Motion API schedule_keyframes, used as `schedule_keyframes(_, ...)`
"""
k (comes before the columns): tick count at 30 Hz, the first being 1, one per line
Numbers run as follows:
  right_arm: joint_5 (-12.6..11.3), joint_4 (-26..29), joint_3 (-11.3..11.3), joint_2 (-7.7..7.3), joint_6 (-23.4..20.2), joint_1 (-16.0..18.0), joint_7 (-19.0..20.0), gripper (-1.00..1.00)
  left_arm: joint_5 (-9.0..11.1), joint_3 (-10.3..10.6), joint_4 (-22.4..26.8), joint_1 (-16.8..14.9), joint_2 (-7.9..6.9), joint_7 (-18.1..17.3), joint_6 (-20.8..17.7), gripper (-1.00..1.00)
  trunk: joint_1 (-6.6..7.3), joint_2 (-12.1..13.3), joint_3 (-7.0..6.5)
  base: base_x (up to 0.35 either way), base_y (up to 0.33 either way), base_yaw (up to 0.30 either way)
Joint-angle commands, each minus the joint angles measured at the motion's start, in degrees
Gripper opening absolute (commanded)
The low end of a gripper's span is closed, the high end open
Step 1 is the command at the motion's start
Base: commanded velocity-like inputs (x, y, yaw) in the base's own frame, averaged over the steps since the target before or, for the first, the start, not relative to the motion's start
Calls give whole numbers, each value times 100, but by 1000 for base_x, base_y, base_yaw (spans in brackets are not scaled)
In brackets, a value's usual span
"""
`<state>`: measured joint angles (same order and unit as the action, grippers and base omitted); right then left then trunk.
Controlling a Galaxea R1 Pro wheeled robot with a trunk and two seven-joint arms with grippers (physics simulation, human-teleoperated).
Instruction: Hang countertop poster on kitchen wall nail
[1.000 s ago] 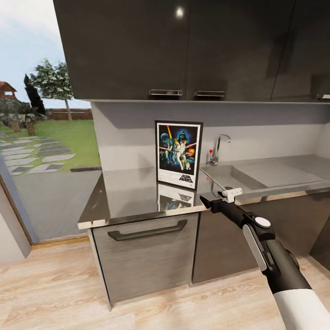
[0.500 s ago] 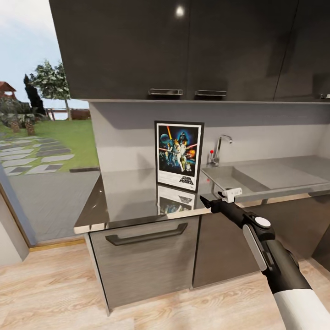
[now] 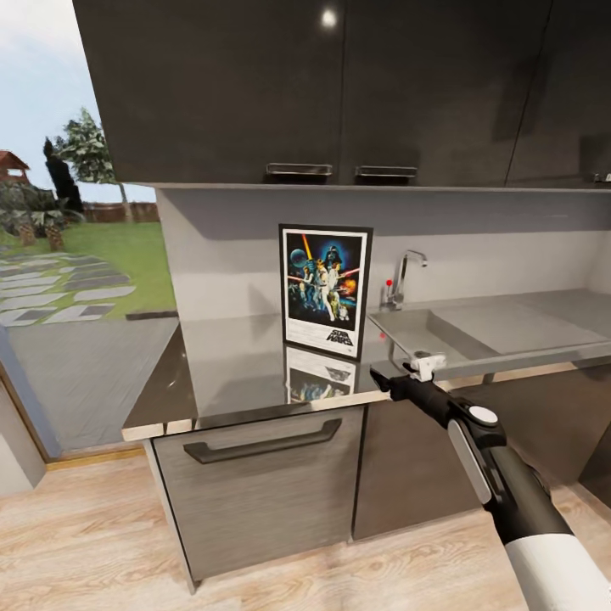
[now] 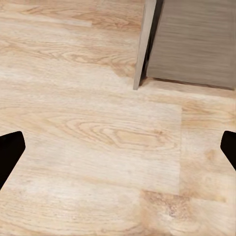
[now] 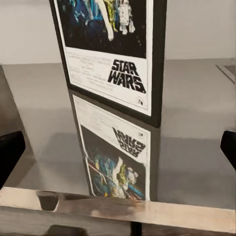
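Observation:
The Star Wars poster (image 3: 325, 288) stands upright on the kitchen countertop (image 3: 238, 365), a little in front of the grey back wall, and its mirror image shows in the glossy slab. In the right wrist view the poster (image 5: 113, 54) rises just beyond the pale front edge of the countertop (image 5: 196, 147). My right gripper (image 3: 379, 377) hovers at that front edge, a little right of the poster and short of it. It is open (image 5: 118, 152) with nothing between its fingers. My left gripper (image 4: 118, 152) is open too, over the wood floor. The wall nails are out of view.
A steel sink (image 3: 475, 327) with a tap (image 3: 399, 276) lies right of the poster. Dark upper cabinets (image 3: 339, 85) hang low over the counter. A grey drawer with a bar handle (image 3: 263, 441) sits below. A glazed opening (image 3: 76, 280) onto the garden is at left.
The whole head view has shifted, so the camera moved and the counter looks slightly nearer. My right arm keeps much the same pose at the counter's front edge. The poster stands as before.

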<state>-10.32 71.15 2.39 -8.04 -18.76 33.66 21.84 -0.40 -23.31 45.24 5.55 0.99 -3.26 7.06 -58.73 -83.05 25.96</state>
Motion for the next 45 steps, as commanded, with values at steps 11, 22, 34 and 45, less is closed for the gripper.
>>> schedule_keyframes(11,-60,-1482,7,-4,-66,1078,819,100,-4,-24,7,-1,7,-34,8,100,0,-3,5,2,-2,0)
schedule_keyframes(22,-64,-1672,7,3,-39,1207,1074,100,-4,-29,10,-1,7,-34,6,100,0,-3,5,75,0,0)
schedule_keyframes(34,-63,-1683,7,3,-24,1213,1103,100,-4,-32,9,-1,-17,-34,6,100,0,-3,5,99,-46,0)
schedule_keyframes(45,-65,-1691,15,14,-16,1213,1103,100,4,-33,5,-1,-73,-34,6,100,0,-3,5,117,-47,0)
